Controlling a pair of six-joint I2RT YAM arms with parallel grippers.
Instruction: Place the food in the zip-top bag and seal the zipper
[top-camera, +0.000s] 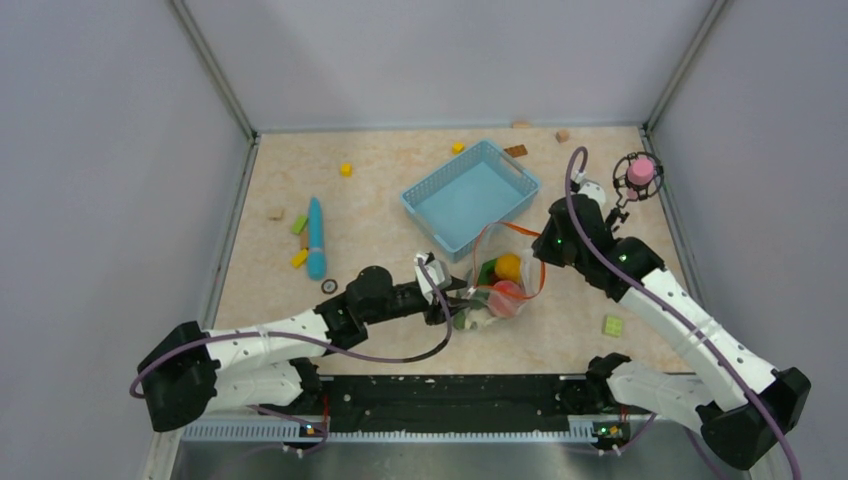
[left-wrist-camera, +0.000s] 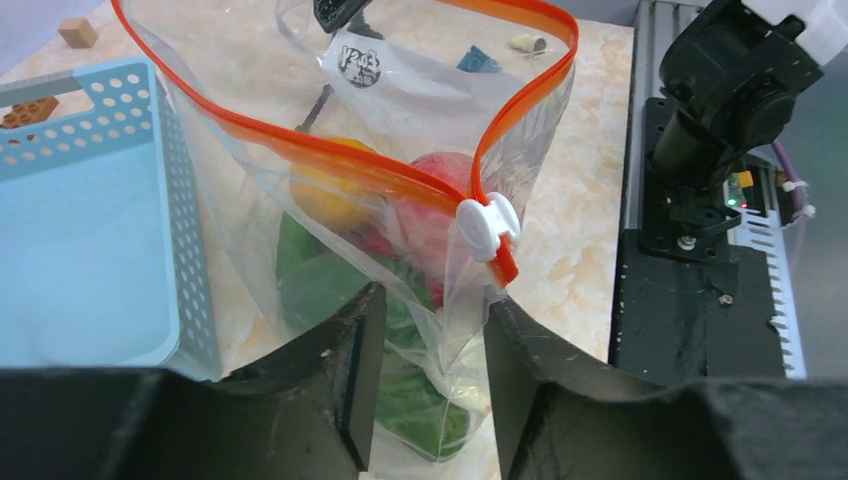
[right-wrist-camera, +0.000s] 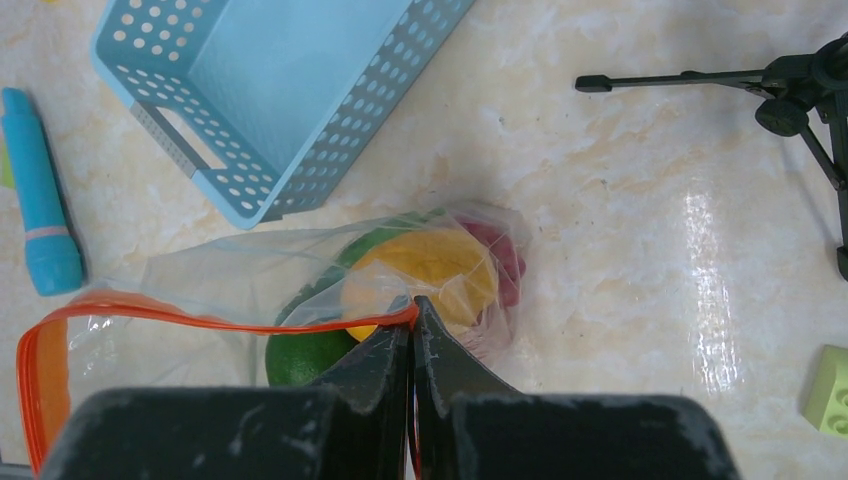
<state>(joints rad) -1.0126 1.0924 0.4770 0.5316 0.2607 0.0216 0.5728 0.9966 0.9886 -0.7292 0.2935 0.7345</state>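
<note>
The zip-top bag (top-camera: 500, 282) stands mid-table, clear and crinkly, its mouth held up. Inside lies the food: an orange (left-wrist-camera: 330, 195), a red tomato (left-wrist-camera: 430, 215) and green pieces (left-wrist-camera: 330, 290). The zipper (left-wrist-camera: 330, 155) is an orange-red strip with a white slider (left-wrist-camera: 488, 228) at its near end. My left gripper (left-wrist-camera: 432, 300) is open just below the slider, the bag's corner film loose between its fingers. My right gripper (right-wrist-camera: 412, 300) is shut on the zipper strip at the bag's far end.
A light-blue mesh basket (top-camera: 470, 195) sits right behind the bag. A light-blue stick (top-camera: 317, 237) and small blocks lie at the left. A green block (top-camera: 613, 325) lies at the right, and a small black tripod with a pink top (top-camera: 638, 175) stands at the far right.
</note>
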